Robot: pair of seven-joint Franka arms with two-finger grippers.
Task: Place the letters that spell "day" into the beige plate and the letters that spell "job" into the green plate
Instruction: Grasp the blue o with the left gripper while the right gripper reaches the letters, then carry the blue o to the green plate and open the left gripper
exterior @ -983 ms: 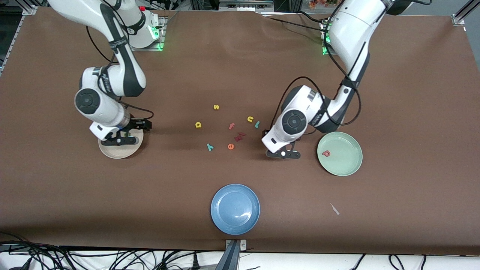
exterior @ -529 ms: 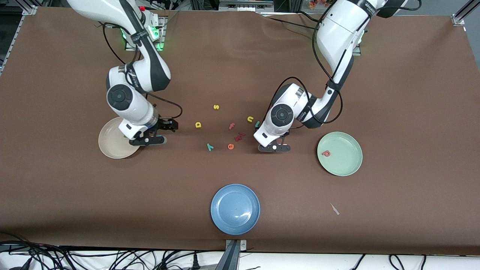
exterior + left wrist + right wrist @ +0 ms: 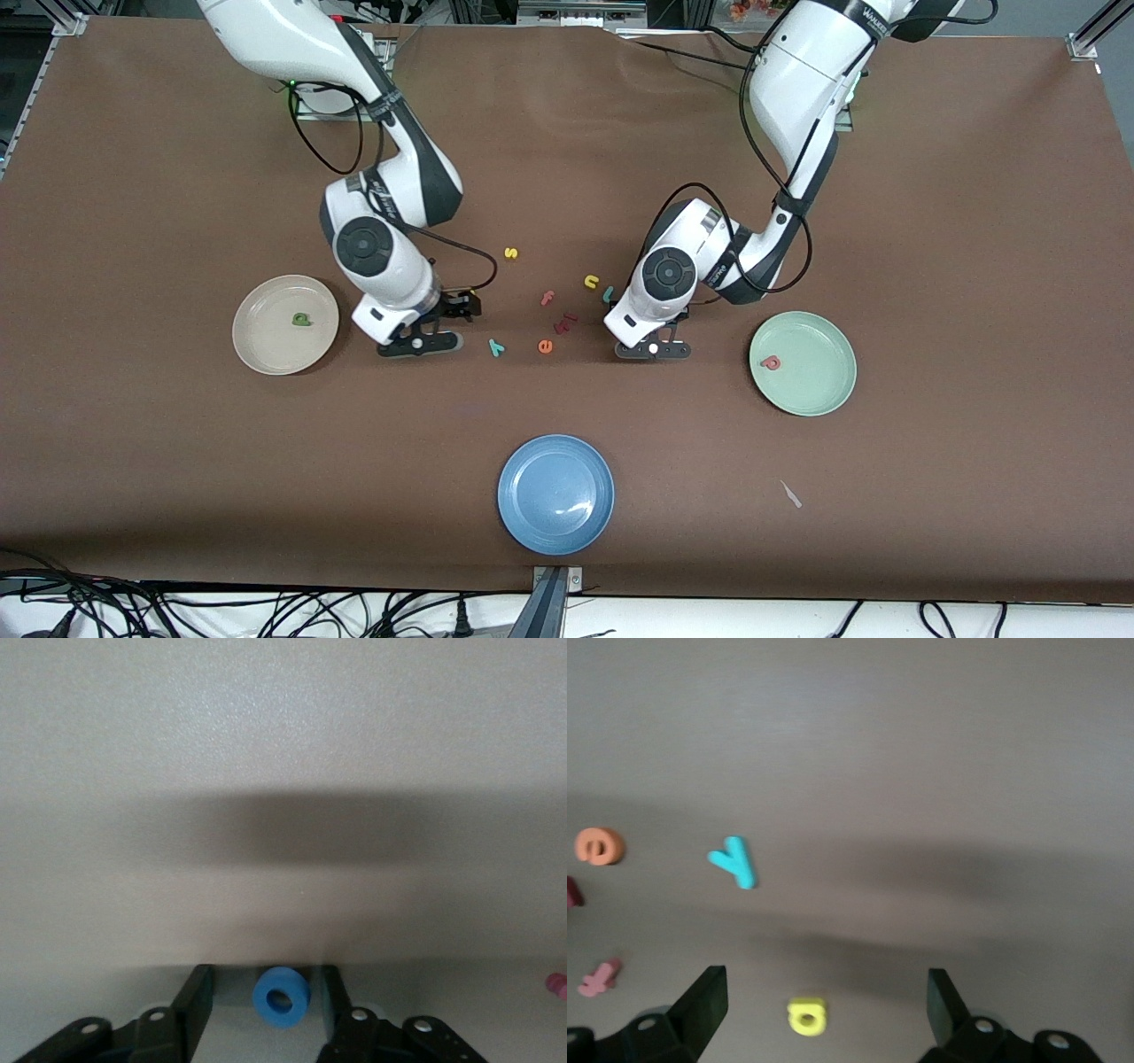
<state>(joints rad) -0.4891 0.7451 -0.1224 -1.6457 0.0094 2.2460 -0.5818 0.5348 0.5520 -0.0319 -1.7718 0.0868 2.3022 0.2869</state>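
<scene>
The beige plate [image 3: 266, 354] holds a green letter [image 3: 302, 320]. The green plate [image 3: 815, 390] holds a salmon-red letter [image 3: 771, 362]. My right gripper [image 3: 416, 344] is open and low over the table. A yellow bowl-and-stem letter [image 3: 807, 1016] lies between its wide-spread fingers [image 3: 827, 992]. The teal "y" [image 3: 496, 347] lies beside it. My left gripper [image 3: 651, 348] is down at the table with a blue ring "o" [image 3: 282, 997] between its half-closed fingers [image 3: 265, 974]. Gaps show on both sides of the ring. The teal hooked stroke [image 3: 609, 293] lies close to the left arm's wrist.
Loose letters lie between the two grippers: a yellow "s" [image 3: 510, 252], a yellow "n" [image 3: 591, 282], a pink "f" [image 3: 547, 298], a dark red piece [image 3: 565, 322] and an orange "e" [image 3: 546, 346]. A blue plate [image 3: 555, 494] sits nearer the front camera. A pale scrap [image 3: 791, 494] lies toward the left arm's end.
My right arm left the beige plate, with the green letter now lying in it, and came over the yellow letter. My left gripper shifted slightly and its jaws narrowed round the blue ring.
</scene>
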